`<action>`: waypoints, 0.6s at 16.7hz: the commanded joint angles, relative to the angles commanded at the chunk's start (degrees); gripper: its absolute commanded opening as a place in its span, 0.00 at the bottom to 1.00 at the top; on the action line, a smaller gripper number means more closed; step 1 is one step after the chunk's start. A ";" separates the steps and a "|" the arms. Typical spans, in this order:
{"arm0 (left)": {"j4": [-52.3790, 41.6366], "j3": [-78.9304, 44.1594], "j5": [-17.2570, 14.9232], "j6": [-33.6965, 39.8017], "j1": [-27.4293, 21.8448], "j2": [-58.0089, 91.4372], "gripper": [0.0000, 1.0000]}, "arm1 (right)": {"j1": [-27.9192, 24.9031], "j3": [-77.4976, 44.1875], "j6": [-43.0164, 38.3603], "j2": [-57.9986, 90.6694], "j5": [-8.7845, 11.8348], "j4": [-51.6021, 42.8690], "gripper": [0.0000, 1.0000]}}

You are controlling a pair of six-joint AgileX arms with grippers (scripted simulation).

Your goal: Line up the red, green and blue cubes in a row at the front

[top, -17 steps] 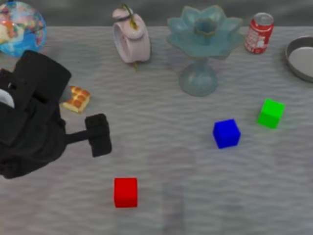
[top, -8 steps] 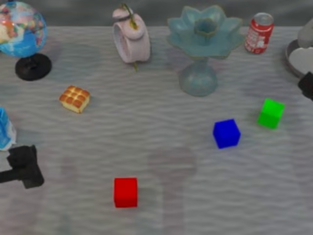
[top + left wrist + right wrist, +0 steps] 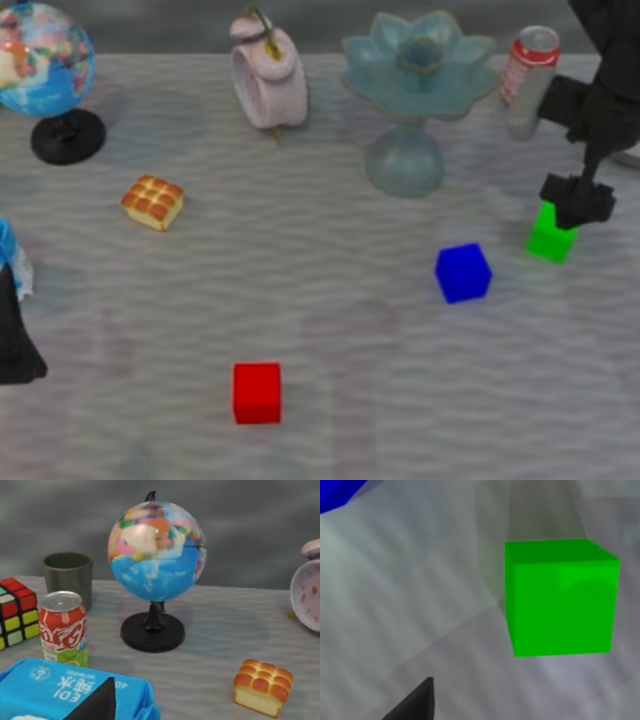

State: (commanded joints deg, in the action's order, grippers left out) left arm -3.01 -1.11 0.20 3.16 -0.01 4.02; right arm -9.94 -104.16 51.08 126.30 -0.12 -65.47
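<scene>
The left gripper (image 3: pixel 12 350) sat parked at the tabletop's (image 3: pixel 330 280) left edge; whether its jaws were apart could not be told. The red cube (image 3: pixel 257 392) lay near the front, left of centre. The blue cube (image 3: pixel 463 272) stood further back to the right, and the green cube (image 3: pixel 551 236) further right again. The right gripper (image 3: pixel 578 200) hung just over the green cube, its jaws' spread unclear. Judging by this, no row existed yet; at least blue and green remained to be moved

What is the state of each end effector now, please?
Left end effector: partly in view; the arm is parked at the table's left edge.
Right end effector: above the green cube, not holding it; open or closed cannot be told.
</scene>
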 joint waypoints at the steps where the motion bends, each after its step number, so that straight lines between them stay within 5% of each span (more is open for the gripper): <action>1: 1.22 0.49 -0.08 -1.30 0.47 -1.68 1.00 | -0.15 -1.96 0.89 2.11 -0.04 -0.95 1.00; 10: 3.01 1.11 -0.20 -3.16 1.15 -4.02 1.00 | -0.17 -3.60 2.07 5.06 -0.11 -1.05 1.00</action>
State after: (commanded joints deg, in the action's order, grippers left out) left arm 0.00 0.00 0.00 0.00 1.15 0.00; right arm -10.11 -107.76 53.15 131.36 -0.23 -66.52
